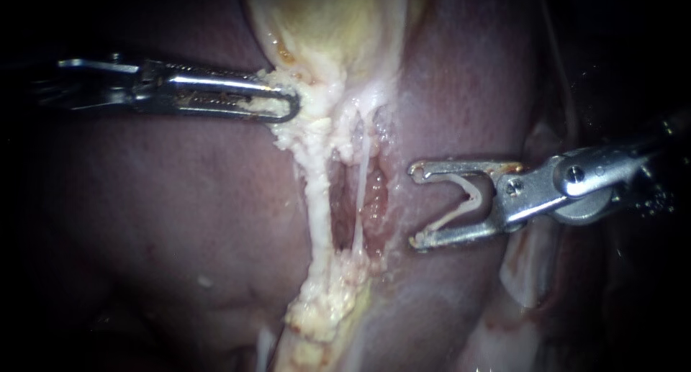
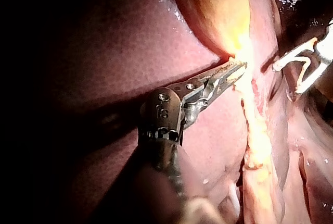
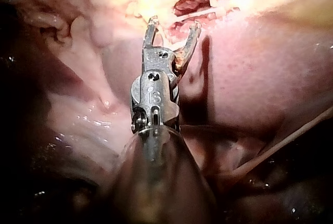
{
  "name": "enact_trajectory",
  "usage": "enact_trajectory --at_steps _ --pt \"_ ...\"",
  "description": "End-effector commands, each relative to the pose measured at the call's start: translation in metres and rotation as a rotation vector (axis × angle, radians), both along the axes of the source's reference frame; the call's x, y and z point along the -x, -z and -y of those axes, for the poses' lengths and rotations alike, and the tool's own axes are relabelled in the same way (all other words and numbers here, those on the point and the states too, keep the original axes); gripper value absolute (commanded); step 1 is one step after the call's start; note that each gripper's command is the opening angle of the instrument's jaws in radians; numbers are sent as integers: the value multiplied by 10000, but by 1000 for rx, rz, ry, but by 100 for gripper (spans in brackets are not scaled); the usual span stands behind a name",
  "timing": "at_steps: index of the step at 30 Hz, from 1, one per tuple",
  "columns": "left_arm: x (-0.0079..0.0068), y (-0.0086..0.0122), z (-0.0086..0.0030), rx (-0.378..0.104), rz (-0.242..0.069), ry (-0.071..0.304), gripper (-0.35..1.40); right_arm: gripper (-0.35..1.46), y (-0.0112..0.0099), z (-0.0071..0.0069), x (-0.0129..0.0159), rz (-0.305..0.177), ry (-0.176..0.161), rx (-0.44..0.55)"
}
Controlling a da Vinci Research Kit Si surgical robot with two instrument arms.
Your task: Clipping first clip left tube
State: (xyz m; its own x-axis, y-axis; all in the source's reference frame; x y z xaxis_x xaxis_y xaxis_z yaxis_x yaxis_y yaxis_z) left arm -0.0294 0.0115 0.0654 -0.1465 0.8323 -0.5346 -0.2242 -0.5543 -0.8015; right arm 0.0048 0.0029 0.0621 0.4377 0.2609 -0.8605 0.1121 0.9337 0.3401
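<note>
White clip [image 1: 471, 193], near-level right instrument [image 1: 416, 206], gallbladder [image 1: 324, 19] gripped

left instrument [image 1: 291, 104] at gallbladder [image 1: 324, 26]; left tube [image 1: 317, 199], right tube [image 1: 362, 181] between it and right instrument [image 1: 415, 206] with clip [image 1: 471, 193]

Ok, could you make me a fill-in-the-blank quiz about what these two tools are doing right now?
The right instrument holds a white ____ in its jaws.
The left instrument grips pale tissue just below the yellowish ____.
The left tube is ____ than the right tube.
Missing words: clip; gallbladder; thicker.
</note>
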Motion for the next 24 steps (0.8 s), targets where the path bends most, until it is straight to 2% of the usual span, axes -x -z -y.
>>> enact_trajectory --at_steps 1,4,6,11,14,19,24 --pt "-2 3 -1 -1 1 -1 -35 50 0 0 0 0 0 0" --pt "-16 15 -8 -10 10 -9 -35 50 0 0 0 0 0 0" --pt "-30 27 -14 -14 1 -2 -35 50 0 0 0 -1 2 -1" --pt "-55 57 -26 -18 14 28 -35 50 1 0 -1 -4 6 -4" --pt "-56 64 -25 -15 16 29 -35 50 2 1 -5 -5 16 -9" --pt "-52 60 -22 -11 14 31 -35 50 1 3 -25 -18 21 -18" --pt "-52 59 -22 -11 14 31 -35 50 -8 11 -49 -42 32 -39"
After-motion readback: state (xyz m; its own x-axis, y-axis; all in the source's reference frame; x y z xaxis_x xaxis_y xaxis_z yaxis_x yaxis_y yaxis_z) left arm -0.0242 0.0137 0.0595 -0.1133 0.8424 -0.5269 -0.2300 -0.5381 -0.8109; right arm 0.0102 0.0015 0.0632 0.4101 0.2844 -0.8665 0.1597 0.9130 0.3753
